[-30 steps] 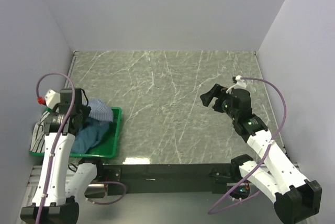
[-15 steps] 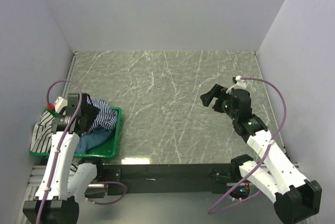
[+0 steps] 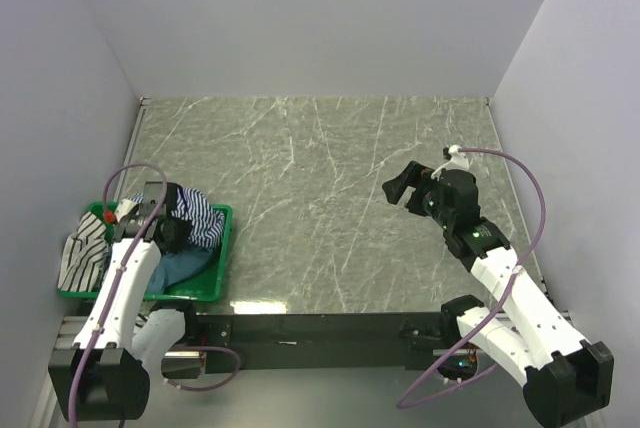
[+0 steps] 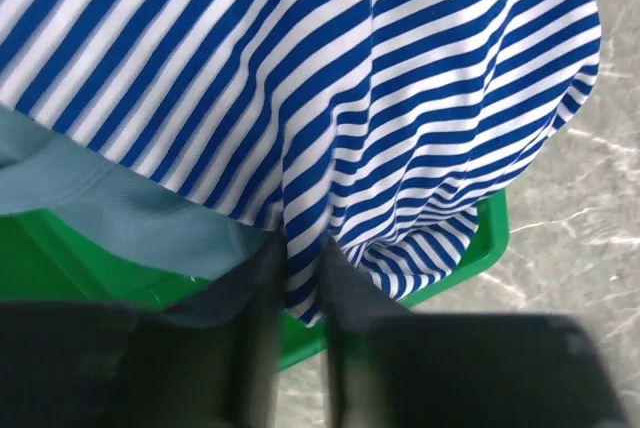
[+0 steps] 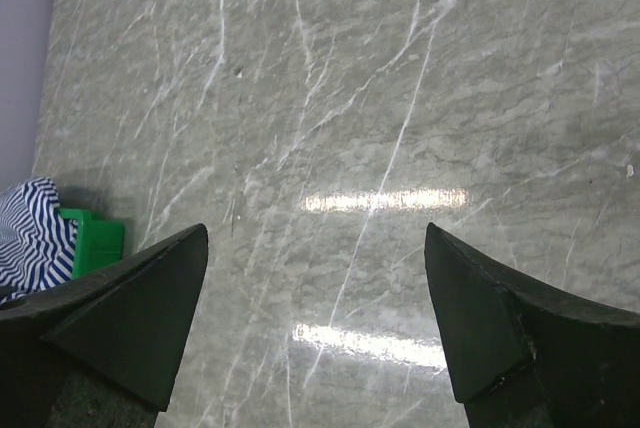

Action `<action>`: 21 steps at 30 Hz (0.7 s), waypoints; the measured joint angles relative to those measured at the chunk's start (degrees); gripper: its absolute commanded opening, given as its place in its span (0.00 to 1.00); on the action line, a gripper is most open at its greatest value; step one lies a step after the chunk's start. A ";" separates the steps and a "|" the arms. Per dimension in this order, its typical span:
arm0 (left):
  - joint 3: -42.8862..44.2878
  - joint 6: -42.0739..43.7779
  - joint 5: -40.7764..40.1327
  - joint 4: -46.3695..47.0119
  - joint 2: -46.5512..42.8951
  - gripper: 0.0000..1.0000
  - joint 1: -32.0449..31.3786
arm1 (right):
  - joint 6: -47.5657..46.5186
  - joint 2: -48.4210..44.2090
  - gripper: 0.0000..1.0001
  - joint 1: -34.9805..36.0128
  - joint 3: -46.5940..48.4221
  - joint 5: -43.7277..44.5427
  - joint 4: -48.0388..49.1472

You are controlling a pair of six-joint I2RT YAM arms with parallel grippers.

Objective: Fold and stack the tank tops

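My left gripper [image 3: 168, 232] is shut on a fold of the navy-and-white striped tank top [image 3: 202, 216], held over the green basket [image 3: 226, 248]. In the left wrist view the striped cloth [image 4: 400, 98] hangs between my closed fingers [image 4: 262, 293], with the gripper [image 4: 300, 273] just above the basket rim [image 4: 470, 253]. The teal-blue tank top [image 3: 185, 266] lies in the basket under it and shows in the left wrist view [image 4: 100, 208]. The black-and-white striped tank top [image 3: 85, 246] drapes over the basket's left side. My right gripper [image 3: 400, 188] is open and empty above the table.
The grey marble table [image 3: 320, 178] is walled on three sides. The basket sits at the table's near left corner. In the right wrist view the right gripper [image 5: 315, 238] hangs over bare marble, with the striped top [image 5: 30, 233] and basket [image 5: 95, 238] at far left.
My left wrist has dropped and moved slightly right and nearer, and the navy striped top has opened out over the basket's right side. The right arm has not moved.
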 measured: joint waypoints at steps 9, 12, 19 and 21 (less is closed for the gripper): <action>11.15 6.03 -1.07 2.21 3.91 0.01 0.00 | -0.17 -0.02 0.94 0.00 -0.20 0.24 -0.24; 20.04 10.45 1.09 6.56 4.39 0.00 -0.15 | -0.68 0.46 0.95 0.00 2.62 0.46 -2.51; 54.38 18.62 0.87 16.90 20.06 0.00 -16.02 | -1.33 5.77 0.95 -0.48 20.94 1.60 -4.42; 61.96 20.61 0.94 19.80 26.08 0.00 -21.64 | -1.31 7.69 0.95 -1.05 26.27 2.21 -4.90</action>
